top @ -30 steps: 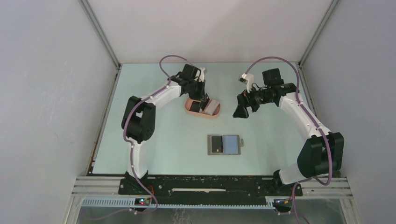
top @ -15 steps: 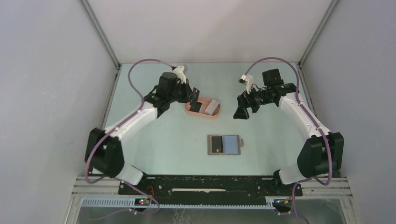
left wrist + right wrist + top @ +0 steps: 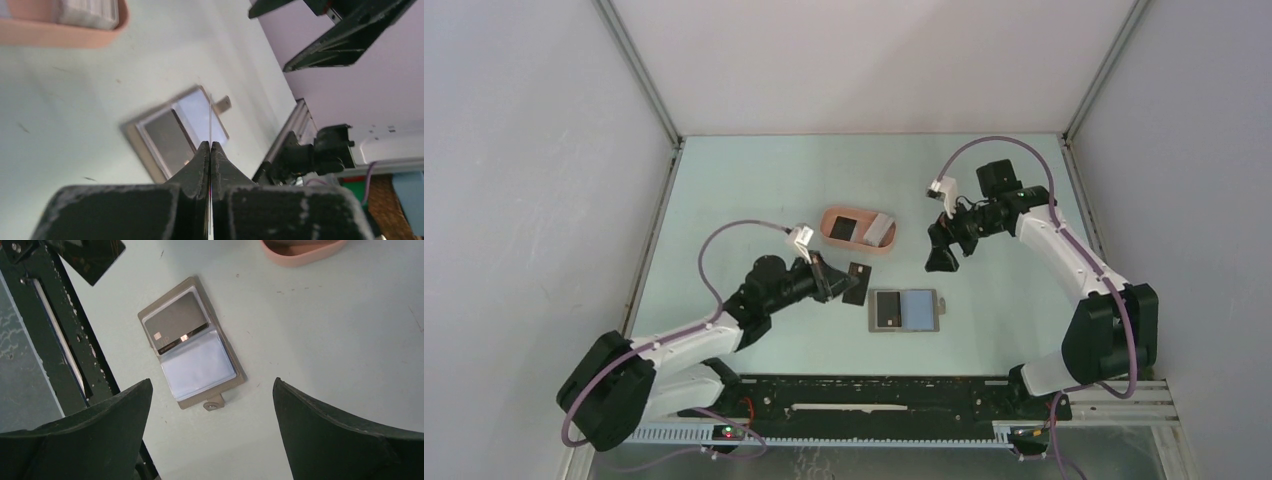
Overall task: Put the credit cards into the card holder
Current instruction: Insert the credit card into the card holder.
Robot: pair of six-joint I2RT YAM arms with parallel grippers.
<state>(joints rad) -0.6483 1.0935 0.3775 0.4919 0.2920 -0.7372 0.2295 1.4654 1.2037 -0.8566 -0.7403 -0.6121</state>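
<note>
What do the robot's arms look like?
Both the left arm and right arm have white tubes between chunky black joints. A purple cable runs along each one. The jaws are black, flat wedges, with a small white block near each wrist.

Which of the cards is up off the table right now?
The black card pinched in the left gripper; the rest lie flat in the pink tray or the grey wallet.

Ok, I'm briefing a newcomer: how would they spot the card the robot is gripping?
On the pale green table, find the grey wallet lying open near the front. Just left of it the left gripper pinches a black card. Unlike the cards in the wallet and the pink tray, it hangs clear of the table.
</note>
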